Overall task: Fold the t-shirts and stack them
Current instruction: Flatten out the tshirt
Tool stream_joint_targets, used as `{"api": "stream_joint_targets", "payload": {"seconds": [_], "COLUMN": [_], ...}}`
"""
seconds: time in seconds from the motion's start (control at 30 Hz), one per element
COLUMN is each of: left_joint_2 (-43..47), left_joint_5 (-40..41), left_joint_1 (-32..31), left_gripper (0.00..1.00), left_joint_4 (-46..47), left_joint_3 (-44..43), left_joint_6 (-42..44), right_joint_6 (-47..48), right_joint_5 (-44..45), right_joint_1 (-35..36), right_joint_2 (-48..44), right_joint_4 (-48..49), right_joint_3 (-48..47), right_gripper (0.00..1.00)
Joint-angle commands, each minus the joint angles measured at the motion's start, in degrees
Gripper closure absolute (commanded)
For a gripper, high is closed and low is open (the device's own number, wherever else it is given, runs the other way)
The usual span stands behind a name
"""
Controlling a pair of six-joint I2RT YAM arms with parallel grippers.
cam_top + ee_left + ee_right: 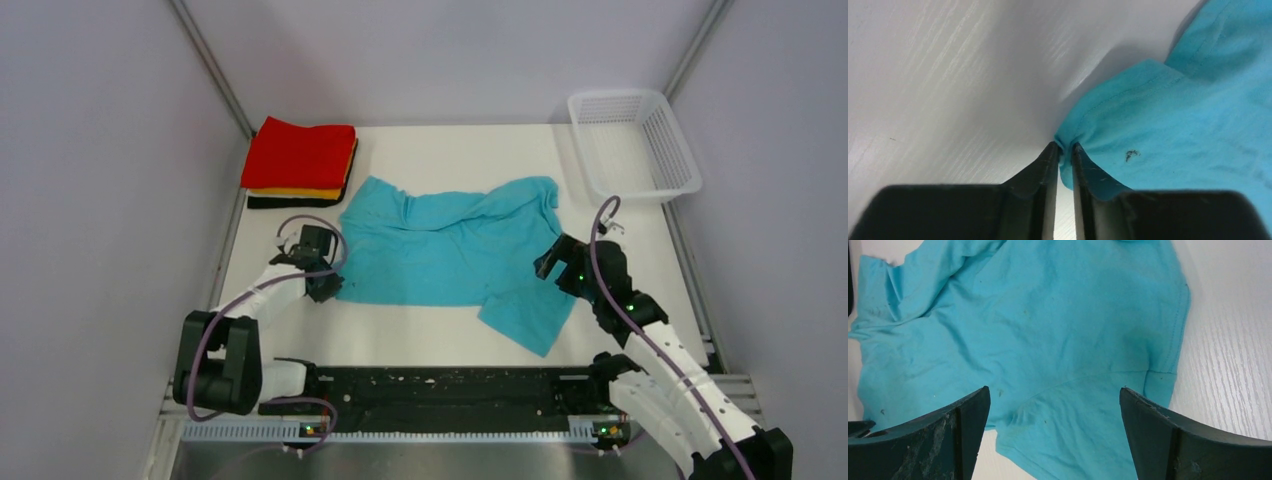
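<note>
We see the left gripper (1064,147) closed narrow, its two dark fingertips (1050,155) pinching a puckered bit of hem at the edge of the turquoise t-shirt (1168,130). In the top view this grip sits at the shirt's near-left corner, low against the white table (450,150). Beside the pinched edge, the left wrist view shows a small dark speck on the cloth.

We see the right gripper (1054,390) spread wide with nothing between its fingers. It hangs over the shirt's right side, near the sleeve that points toward the arm bases.

The turquoise t-shirt lies unfolded and wrinkled across the middle of the table, its far edge bunched in soft ridges.

At the far-left corner, well apart from the grippers, we find the folded stack: the red t-shirt (300,152) on top, the orange t-shirt (300,192) showing as a thin band beneath it, and the black t-shirt (285,203) at the bottom. The stack's near-right corner comes close to the turquoise shirt.

A white mesh basket (672,150) stands at the far-right corner.
</note>
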State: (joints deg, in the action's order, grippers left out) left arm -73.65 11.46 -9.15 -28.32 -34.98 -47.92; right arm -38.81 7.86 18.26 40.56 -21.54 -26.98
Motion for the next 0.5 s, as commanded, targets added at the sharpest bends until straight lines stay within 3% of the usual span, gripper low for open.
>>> {"api": "stream_joint_targets", "payload": {"seconds": [0.0,0.3,0.47], "left_joint_2": [-3.47,1.15,5.79], "left_joint_5": [-4.07,-3.98,-0.43], "left_joint_1": [-0.17,-0.17,-0.17], "left_gripper": [0.97,1.0,1.0], "left_joint_4": [2.33,3.54,0.46], "left_joint_3": [1.04,1.19,0.79], "left_joint_6": [0.15,1.63,0.06], "right_joint_6": [0.48,2.51,-4.47], "right_joint_5": [0.73,-0.99,7.03], "right_joint_1": [0.2,1.15,15.45], "right_joint_2": [0.32,4.54,10.28], "right_joint_4": [-1.9,-16.18,-22.03], "right_joint_3": [-2.04,-7.85,-9.7], "right_gripper": [0.01,0.01,0.01]}}
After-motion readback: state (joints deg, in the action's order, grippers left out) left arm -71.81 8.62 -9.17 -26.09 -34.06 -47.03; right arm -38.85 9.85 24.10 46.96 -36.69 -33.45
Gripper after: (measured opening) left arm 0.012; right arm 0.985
